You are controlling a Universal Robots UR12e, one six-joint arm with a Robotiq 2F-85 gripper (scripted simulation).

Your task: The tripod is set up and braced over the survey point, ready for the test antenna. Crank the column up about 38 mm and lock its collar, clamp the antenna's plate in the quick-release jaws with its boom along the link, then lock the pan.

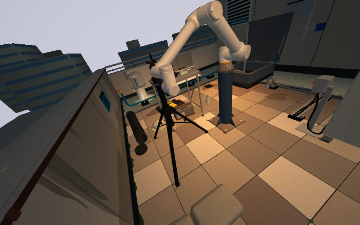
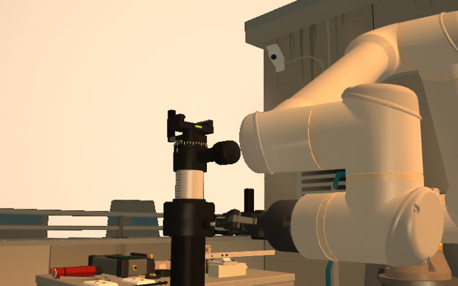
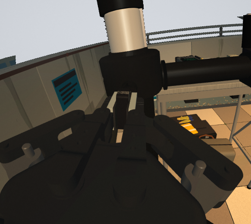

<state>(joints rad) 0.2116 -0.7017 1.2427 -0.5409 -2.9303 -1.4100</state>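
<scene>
The black tripod (image 1: 168, 117) stands on the tiled roof beside the parapet wall, its pale graduated column (image 2: 189, 184) raised out of the black collar (image 2: 188, 218). I grip a small black lever on the collar's side (image 3: 122, 106) with my closed gripper (image 2: 221, 224), reaching in level from the right. The crank arm (image 3: 203, 71) sticks out sideways from the collar, its handle (image 2: 248, 199) upright just behind my fingers. Above sit the pan knob (image 2: 226, 152) and the empty quick-release jaws (image 2: 189, 124). The antenna with its boom (image 2: 240, 253) lies on the table behind.
A toolbox (image 1: 182, 107) sits on the floor under the metal table (image 1: 188, 77), which carries a red torch (image 2: 73, 271) and a dark instrument box (image 2: 121, 264). A black tube (image 1: 136, 127) lies by the parapet. My pedestal (image 1: 225, 95) stands right of the tripod.
</scene>
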